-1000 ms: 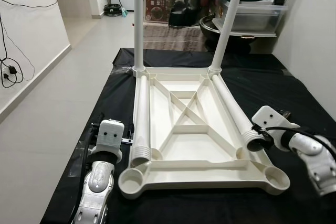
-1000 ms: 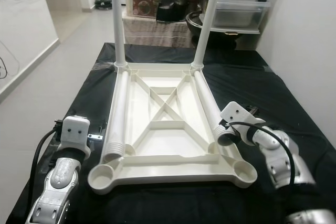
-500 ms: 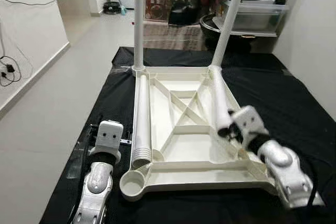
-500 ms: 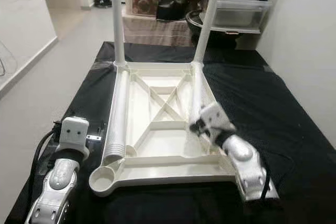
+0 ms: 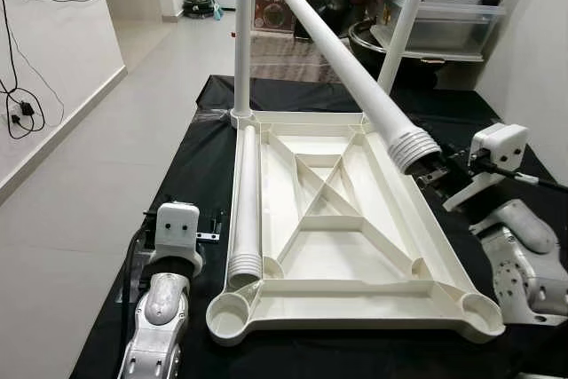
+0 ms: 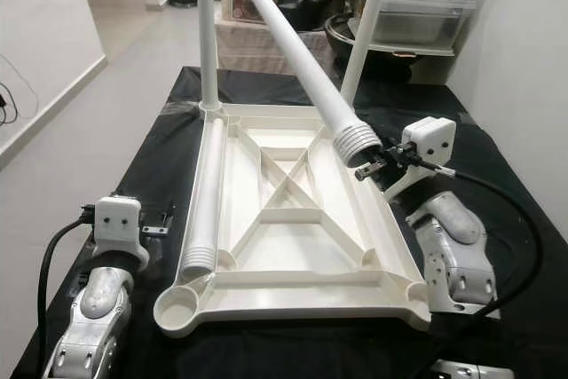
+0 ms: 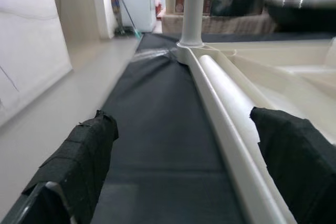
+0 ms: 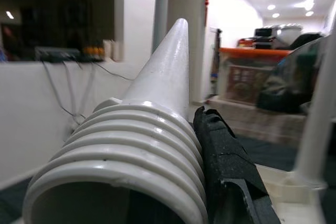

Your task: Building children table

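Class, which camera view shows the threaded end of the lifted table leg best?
The right wrist view: the threaded end is close up, ridges and open mouth clear, beside a finger of the right hand. The two eye views show the lifted leg whole, its threads smaller. The left wrist view looks elsewhere.

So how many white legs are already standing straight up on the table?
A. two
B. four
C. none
A: two legs stand upright in the far corner sockets of the upside-down tabletop, a third lies along its left edge, and the right gripper holds the fourth aloft.
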Controlling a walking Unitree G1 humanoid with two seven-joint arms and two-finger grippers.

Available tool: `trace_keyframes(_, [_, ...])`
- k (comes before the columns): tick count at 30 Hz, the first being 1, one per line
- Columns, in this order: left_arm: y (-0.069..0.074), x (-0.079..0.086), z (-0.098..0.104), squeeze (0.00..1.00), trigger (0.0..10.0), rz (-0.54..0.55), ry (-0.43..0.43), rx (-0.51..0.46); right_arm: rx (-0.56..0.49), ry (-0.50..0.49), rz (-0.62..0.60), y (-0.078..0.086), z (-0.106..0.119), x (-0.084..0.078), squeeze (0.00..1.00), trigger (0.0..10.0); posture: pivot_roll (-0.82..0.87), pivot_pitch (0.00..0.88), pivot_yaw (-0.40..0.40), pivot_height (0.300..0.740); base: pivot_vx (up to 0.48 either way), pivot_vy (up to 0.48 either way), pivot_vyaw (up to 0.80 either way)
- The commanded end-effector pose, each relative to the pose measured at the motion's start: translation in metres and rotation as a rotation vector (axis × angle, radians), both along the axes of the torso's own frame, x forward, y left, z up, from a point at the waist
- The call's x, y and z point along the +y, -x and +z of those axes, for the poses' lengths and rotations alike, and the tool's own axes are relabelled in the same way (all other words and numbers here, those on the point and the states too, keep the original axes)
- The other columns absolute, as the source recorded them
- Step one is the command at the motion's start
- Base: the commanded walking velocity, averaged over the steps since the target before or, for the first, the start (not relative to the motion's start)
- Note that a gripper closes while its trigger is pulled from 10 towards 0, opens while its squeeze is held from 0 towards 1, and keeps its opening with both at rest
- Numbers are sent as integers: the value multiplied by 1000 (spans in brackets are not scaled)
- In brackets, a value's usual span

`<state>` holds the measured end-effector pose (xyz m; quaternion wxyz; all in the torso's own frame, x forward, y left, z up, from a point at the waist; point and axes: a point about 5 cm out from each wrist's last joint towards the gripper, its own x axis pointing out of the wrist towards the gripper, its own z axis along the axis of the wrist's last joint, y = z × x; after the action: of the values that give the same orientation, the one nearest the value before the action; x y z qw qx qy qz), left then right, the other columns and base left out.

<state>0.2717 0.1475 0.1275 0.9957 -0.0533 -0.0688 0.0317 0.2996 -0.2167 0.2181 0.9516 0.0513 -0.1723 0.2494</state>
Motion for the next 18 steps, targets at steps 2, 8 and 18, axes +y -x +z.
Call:
trace_keyframes(2, [2,-2,19,0,10000,-139,409,-68,81,-193,232,8,-13,31,0,0,-30,0,-81,740,0,0,0])
trace_keyframes(8, [12,-11,32,0,10000,-340,651,-138,180,-228,465,22,-35,60,0,0,-15,0,-88,740,0,0,0])
trace_keyframes(18, [13,-11,38,0,10000,-522,813,-153,265,-212,675,42,-45,70,0,0,-18,0,-89,740,0,0,0])
